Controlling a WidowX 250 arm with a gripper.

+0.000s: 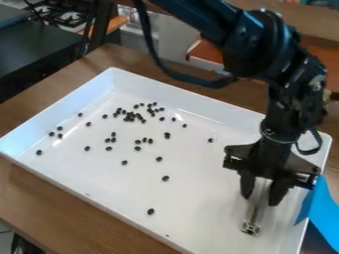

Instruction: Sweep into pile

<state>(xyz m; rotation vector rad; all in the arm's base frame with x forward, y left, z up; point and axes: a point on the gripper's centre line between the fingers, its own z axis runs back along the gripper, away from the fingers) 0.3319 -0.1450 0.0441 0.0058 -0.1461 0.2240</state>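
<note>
At the right side of the white tray (192,208), the black gripper (262,192) hangs low, shut on a silver metal bar (254,218). The bar slants down toward the front, its square end close above or on the tray floor; contact is unclear. A blue piece (323,211) lies at the tray's right edge, separate from the bar. Small black bean-like pieces (130,117) form a loose cluster in the tray's back left part. Several others are scattered singly around it, including one (151,211) near the front and one (210,140) toward the right.
Raised walls run around the tray, which sits on a brown wooden table (39,196). A dark surface (33,47) and a stove (66,15) stand at the back left. An orange-brown object (206,51) is behind the table.
</note>
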